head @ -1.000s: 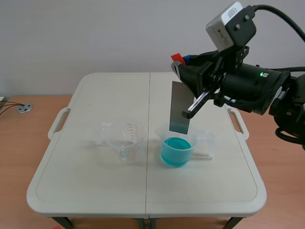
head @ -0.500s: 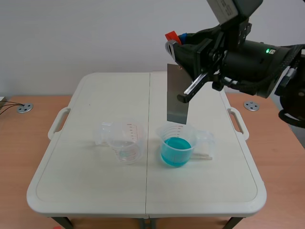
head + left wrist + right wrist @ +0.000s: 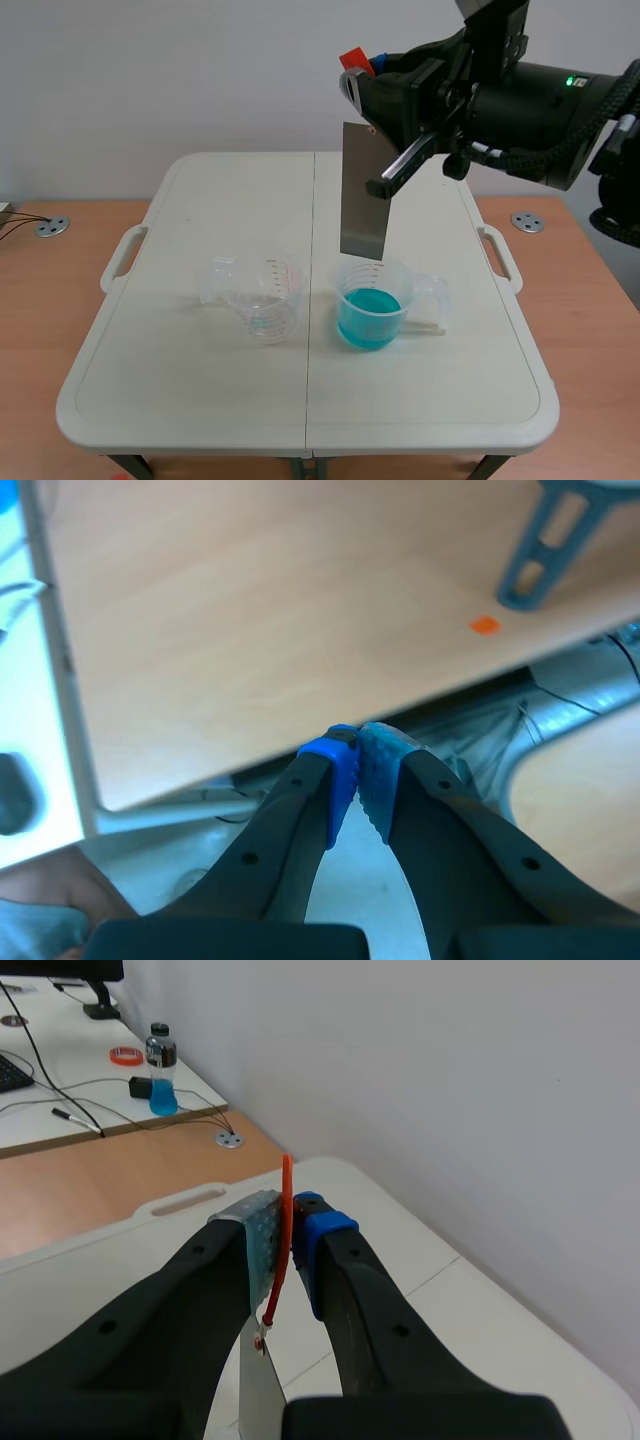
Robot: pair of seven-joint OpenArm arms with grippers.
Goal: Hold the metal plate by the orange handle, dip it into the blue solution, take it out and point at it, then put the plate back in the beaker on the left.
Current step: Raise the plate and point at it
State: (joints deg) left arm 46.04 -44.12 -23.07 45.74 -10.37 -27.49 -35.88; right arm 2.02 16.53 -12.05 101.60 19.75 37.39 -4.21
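Observation:
The grey metal plate (image 3: 362, 192) hangs upright above the beaker of blue solution (image 3: 370, 305), its lower edge just over the rim. My right gripper (image 3: 358, 72) is shut on the plate's orange handle (image 3: 353, 58), high over the table's middle. In the right wrist view the thin orange handle (image 3: 283, 1242) is pressed between the pads, with the plate (image 3: 256, 1395) hanging below. An empty clear beaker (image 3: 256, 294) stands to the left of the blue one. My left gripper (image 3: 356, 772) is shut on nothing, away from the table by a wooden desk.
The white folding table (image 3: 200, 390) has handles at both sides. A small white stick (image 3: 432, 326) lies to the right of the blue beaker. A neighbouring desk holds a blue bottle (image 3: 160, 1084), a tape roll (image 3: 126, 1055) and cables.
My right gripper has risen and shifted slightly left, lifting the plate out of the blue beaker until its lower edge hangs just above the rim.

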